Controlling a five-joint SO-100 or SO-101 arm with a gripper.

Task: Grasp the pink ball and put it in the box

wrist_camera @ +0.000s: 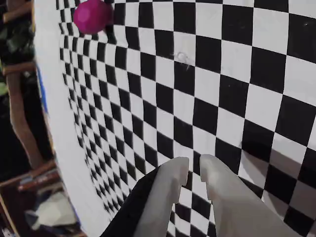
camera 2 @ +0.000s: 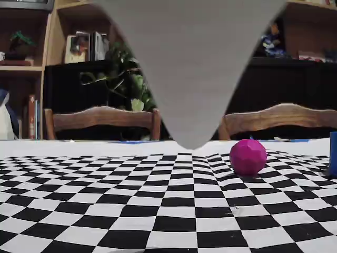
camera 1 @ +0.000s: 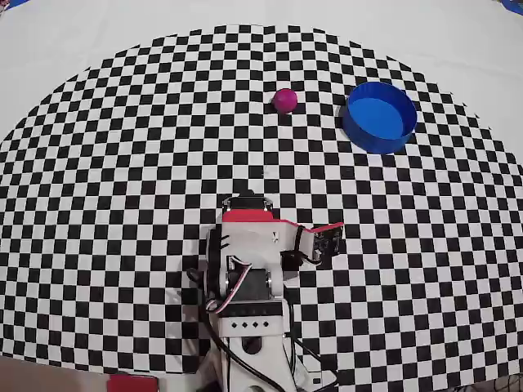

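The pink ball [camera 1: 285, 100] lies on the checkered mat at the far side, left of the round blue box [camera 1: 374, 144] and apart from it. In the wrist view the ball [wrist_camera: 92, 16] is at the top left, far ahead of my gripper [wrist_camera: 195, 165]. The two white fingers [wrist_camera: 170, 190] stand almost together with only a thin gap and nothing between them. In the fixed view the ball [camera 2: 248, 156] rests on the mat, and a sliver of the box [camera 2: 334, 153] shows at the right edge. The arm [camera 1: 245, 253] sits folded near the mat's front edge.
The checkered mat [camera 1: 122, 163] covers a white table. A large blurred grey shape [camera 2: 189, 79] hangs from the top of the fixed view and hides the middle background. Chairs [camera 2: 102, 118] and shelves stand beyond the table's far edge.
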